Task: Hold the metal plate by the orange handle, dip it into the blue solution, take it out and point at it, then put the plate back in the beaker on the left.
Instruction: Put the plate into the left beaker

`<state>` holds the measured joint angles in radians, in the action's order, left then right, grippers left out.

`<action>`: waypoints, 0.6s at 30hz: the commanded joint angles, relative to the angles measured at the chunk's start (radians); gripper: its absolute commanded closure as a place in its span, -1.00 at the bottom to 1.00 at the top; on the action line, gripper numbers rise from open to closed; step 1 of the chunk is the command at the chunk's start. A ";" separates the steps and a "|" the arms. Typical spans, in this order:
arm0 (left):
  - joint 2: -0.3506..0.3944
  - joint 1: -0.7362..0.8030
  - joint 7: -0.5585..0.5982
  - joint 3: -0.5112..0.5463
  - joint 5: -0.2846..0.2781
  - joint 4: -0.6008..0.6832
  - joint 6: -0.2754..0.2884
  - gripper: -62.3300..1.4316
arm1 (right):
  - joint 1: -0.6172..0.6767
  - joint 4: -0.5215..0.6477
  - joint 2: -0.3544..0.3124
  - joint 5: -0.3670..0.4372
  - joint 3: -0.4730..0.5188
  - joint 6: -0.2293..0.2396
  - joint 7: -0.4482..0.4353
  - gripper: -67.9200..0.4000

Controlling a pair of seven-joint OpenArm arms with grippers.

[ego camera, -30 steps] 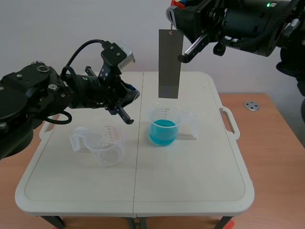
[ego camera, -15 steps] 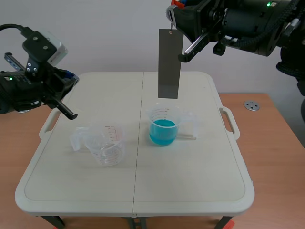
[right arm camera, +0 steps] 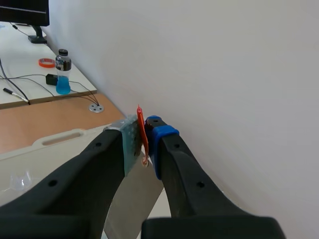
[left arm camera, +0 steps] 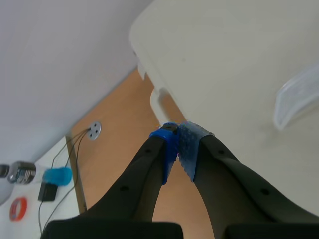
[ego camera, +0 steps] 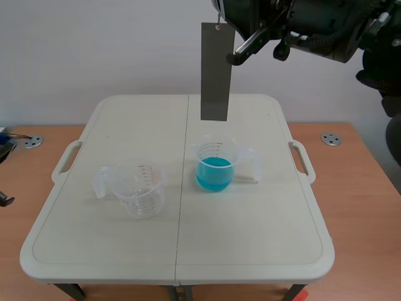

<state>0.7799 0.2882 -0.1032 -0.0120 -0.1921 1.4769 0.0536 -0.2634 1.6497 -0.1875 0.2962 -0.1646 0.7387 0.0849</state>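
Right pincer (right arm camera: 143, 139) is clamping the orange tab handle (right arm camera: 140, 122), flat grey metal plate (ego camera: 216, 72) hanging upright well above the clear beaker of blue solution (ego camera: 215, 168). Plate is looking light, stiff, swing-prone, so gripping only at the tab. Left pincer (left arm camera: 177, 142) is sitting closed, empty, beside the white table (left arm camera: 224, 59)

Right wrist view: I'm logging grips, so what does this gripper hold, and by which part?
The right gripper holds the metal plate by its orange handle, pinched between the pads at the plate's top edge. The left gripper holds nothing.
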 commanded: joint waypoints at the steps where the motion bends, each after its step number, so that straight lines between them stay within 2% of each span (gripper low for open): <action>1: 0.006 0.034 0.012 0.024 -0.007 0.003 -0.023 0.87 | -0.039 0.020 0.014 0.011 -0.006 0.007 0.007 0.95; 5: 0.005 0.150 0.018 0.079 -0.006 0.003 -0.071 0.87 | -0.066 0.020 0.037 0.011 -0.047 0.007 0.030 0.95; 18: 0.005 0.475 0.017 0.121 -0.006 0.002 -0.132 0.87 | -0.092 0.020 0.154 0.010 -0.174 0.007 0.095 0.95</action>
<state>0.7845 0.7624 -0.0990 0.0952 -0.1925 1.4750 -0.0605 -0.3347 1.6497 -0.0402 0.2962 -0.3336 0.7395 0.1890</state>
